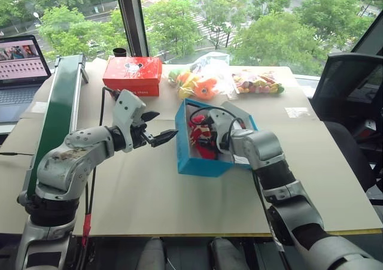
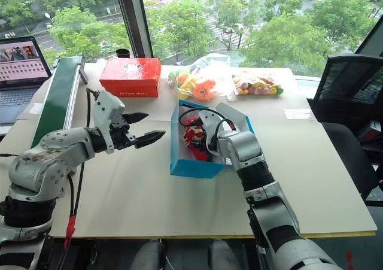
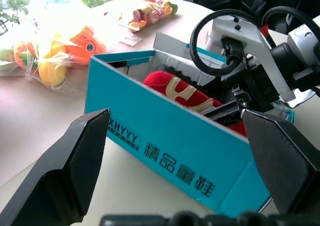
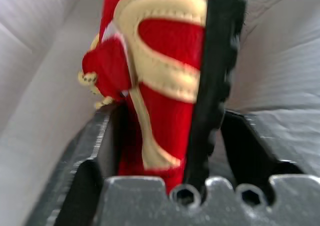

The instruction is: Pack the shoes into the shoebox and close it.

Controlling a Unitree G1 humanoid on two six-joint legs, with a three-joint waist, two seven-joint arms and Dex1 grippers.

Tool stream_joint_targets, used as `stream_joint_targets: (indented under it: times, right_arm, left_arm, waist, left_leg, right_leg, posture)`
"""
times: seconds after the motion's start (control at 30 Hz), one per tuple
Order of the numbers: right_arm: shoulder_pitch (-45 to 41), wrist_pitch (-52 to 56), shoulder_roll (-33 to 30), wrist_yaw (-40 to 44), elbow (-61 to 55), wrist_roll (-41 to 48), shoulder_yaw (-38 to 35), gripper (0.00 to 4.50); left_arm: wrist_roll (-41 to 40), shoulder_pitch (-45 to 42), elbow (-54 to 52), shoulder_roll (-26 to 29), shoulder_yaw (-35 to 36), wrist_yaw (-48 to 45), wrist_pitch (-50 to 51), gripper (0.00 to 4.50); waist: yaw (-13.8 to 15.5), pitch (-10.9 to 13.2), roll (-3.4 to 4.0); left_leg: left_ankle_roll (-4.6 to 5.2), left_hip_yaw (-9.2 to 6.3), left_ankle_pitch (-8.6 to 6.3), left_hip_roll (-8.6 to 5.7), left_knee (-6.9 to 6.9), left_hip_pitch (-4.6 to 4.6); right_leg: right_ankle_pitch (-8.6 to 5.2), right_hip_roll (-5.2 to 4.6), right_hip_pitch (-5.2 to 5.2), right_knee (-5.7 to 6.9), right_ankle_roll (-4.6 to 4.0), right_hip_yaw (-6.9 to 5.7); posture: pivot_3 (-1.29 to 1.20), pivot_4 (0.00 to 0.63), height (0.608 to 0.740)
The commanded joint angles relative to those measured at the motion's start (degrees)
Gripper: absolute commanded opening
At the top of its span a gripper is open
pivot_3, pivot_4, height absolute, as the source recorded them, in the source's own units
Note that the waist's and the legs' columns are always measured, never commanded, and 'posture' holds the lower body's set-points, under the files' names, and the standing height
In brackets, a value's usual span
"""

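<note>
An office: laptop (image 1: pixel 21 72), black desk chair (image 1: pixel 347 90), window overlooking treetops.

You're looking at two silver-grey metal arms with dark joints, the left arm (image 1: pixel 72 159) scuffed and trailing a black cable with a red tag, each ending in a white wrist block and black wedge-shaped fingers (image 3: pixel 75 171).

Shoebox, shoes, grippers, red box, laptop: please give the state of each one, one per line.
shoebox: open, upright on the table, lid folded back.
shoes: only one in view, red, lying inside the shoebox.
left gripper: open, empty, beside the shoebox.
right gripper: inside the shoebox, a red shoe between its fingers; grip not clear.
red box: closed.
toy bags: sealed, lying behind the shoebox.
laptop: open, screen on.
</note>
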Motion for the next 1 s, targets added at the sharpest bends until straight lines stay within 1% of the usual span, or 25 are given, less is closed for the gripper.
stream_joint_targets:
  times: [0.03, 0.1, 0.2, 0.23, 0.33, 0.37, 0.4, 0.43, 0.47, 0.53, 0.63, 0.73, 0.83, 1.0]
  right_arm:
    - [-2.9, -2.7, 0.4, 1.1, -4.7, 0.4, -1.9, 4.42]
    - [-3.5, -4.2, 0.8, 3.3, -6.6, 2.1, -2.9, 4.42]
    - [-2.0, -14.7, -0.5, 7.3, -11.1, 0.7, -1.2, 4.42]
    - [-1.6, -17.2, -0.6, 9.2, -12.3, 1.4, -1.6, 4.42]
    - [-1.2, -19.9, -0.9, 13.3, -13.2, 3.6, -2.5, 4.42]
    - [-0.2, -20.3, -0.4, 16.6, -14.1, 7.2, -4.2, 4.42]
    - [0.8, -19.0, -0.5, 21.7, -15.0, 12.0, -5.4, 4.42]
    - [2.4, -18.1, -1.3, 26.1, -15.9, 14.8, -5.4, 4.42]
    - [3.7, -18.1, -2.3, 29.8, -16.4, 16.4, -4.7, 4.42]
    - [5.4, -19.7, -4.1, 33.2, -16.1, 15.5, -2.1, 4.42]
    - [6.8, -22.1, -4.5, 35.1, -15.6, 14.6, -0.1, 4.42]
    - [7.2, -23.6, -2.6, 35.0, -14.3, 15.0, -0.4, 4.42]
    - [8.3, -25.4, -1.6, 35.7, -14.3, 13.7, 1.2, 4.42]
    - [11.0, -28.1, -2.2, 37.3, -14.7, 11.4, 4.2, 4.42]
  left_arm:
    - [0.5, -1.2, -0.6, 0.8, 1.3, 0.2, -0.8, 4.50]
    - [1.3, -0.9, -0.1, 1.0, 1.9, 1.2, -0.9, 4.50]
    - [3.1, -0.5, 1.6, 0.9, 3.5, 4.1, -0.7, 4.50]
    - [4.0, -0.1, 2.4, 1.0, 4.3, 5.6, -0.8, 4.50]
    - [6.7, 1.1, 4.5, 1.2, 6.1, 9.0, -1.4, 4.50]
    - [8.1, 2.0, 6.1, 0.7, 7.9, 11.4, -2.1, 4.50]
    - [9.5, 3.1, 7.6, 0.3, 10.0, 13.9, -2.7, 4.50]
    - [9.7, 4.4, 9.1, -0.9, 13.4, 16.3, -4.1, 4.50]
    - [9.9, 5.5, 10.1, -1.9, 16.1, 18.1, -5.3, 4.50]
    - [11.5, 7.1, 11.1, -2.8, 18.9, 20.7, -8.4, 4.50]
    - [14.8, 8.4, 13.4, -4.5, 23.0, 27.0, -12.7, 4.50]
    - [17.6, 9.5, 16.5, -5.7, 26.5, 32.5, -15.8, 4.50]
    - [17.6, 10.8, 19.0, -6.5, 28.3, 33.8, -17.9, 4.50]
    - [17.5, 11.3, 25.1, -7.3, 29.7, 33.7, -22.8, 4.50]
  waist:
    - [0.0, 0.0, 0.00]
    - [0.0, 0.0, 0.00]
    - [0.0, 0.0, 0.01]
    - [0.0, 0.0, 0.01]
    - [-0.1, 0.0, 0.01]
    - [-0.1, 0.0, 0.01]
    - [0.0, 0.0, 0.01]
    - [0.0, 0.0, 0.01]
    - [0.0, 0.0, 0.01]
    - [0.0, 0.0, 0.00]
    - [0.2, 0.0, 0.00]
    - [0.1, 0.0, -0.01]
    - [0.1, 0.0, -0.02]
    - [0.5, 0.0, -0.04]
  left_leg:
    - [0.00, 0.00, 0.00, 0.00, -0.01, 0.00]
    - [0.00, 0.00, 0.00, 0.00, -0.02, -0.01]
    - [0.00, 0.00, 0.00, 0.01, -0.02, -0.02]
    - [0.00, 0.00, 0.00, 0.00, -0.02, -0.02]
    - [0.00, 0.00, 0.00, 0.01, -0.01, -0.01]
    - [0.00, 0.00, 0.00, 0.01, -0.01, 0.00]
    - [0.00, 0.01, 0.00, 0.01, -0.02, 0.00]
    - [0.00, 0.00, 0.00, 0.02, -0.01, -0.01]
    - [0.00, 0.00, 0.00, 0.02, -0.02, 0.00]
    - [0.03, 0.00, -0.02, 0.04, -0.01, -0.01]
    - [0.03, 0.00, -0.02, 0.04, 0.03, -0.01]
    - [0.02, -0.02, -0.01, 0.04, 0.07, 0.04]
    - [0.02, -0.02, -0.01, 0.04, 0.06, 0.06]
    - [0.02, -0.04, -0.02, 0.04, 0.01, 0.03]
  right_leg:
    - [0.00, 0.00, 0.00, -0.01, 0.00, 0.00]
    - [0.00, 0.00, -0.02, -0.02, 0.00, 0.00]
    - [0.00, 0.00, -0.04, 0.00, 0.00, 0.00]
    - [0.00, 0.00, -0.04, 0.00, 0.00, 0.00]
    - [0.00, 0.00, -0.03, 0.00, 0.01, 0.00]
    - [0.00, 0.00, -0.03, 0.00, 0.01, 0.00]
    - [0.00, 0.00, -0.03, 0.00, 0.01, 0.00]
    - [0.00, 0.00, -0.02, 0.00, 0.00, -0.01]
    - [0.00, 0.00, -0.01, -0.01, 0.00, -0.01]
    - [0.00, 0.00, 0.01, -0.02, -0.01, -0.02]
    - [0.01, 0.00, 0.00, 0.01, -0.02, -0.04]
    - [0.02, 0.00, 0.03, 0.05, -0.03, -0.05]
    - [0.02, 0.00, 0.06, 0.03, -0.03, -0.05]
    - [0.02, 0.00, 0.05, 0.01, -0.04, -0.10]
  posture:
    - [0.00, 0.150, 0.739]
    - [0.00, 0.150, 0.739]
    - [0.00, 0.150, 0.739]
    - [0.00, 0.150, 0.739]
    - [0.00, 0.150, 0.739]
    - [0.00, 0.150, 0.739]
    - [0.00, 0.150, 0.739]
    - [0.00, 0.150, 0.739]
    - [0.00, 0.150, 0.739]
    - [0.00, 0.150, 0.739]
    - [0.00, 0.150, 0.739]
    - [0.00, 0.150, 0.739]
    - [0.00, 0.150, 0.739]
    - [0.00, 0.150, 0.739]
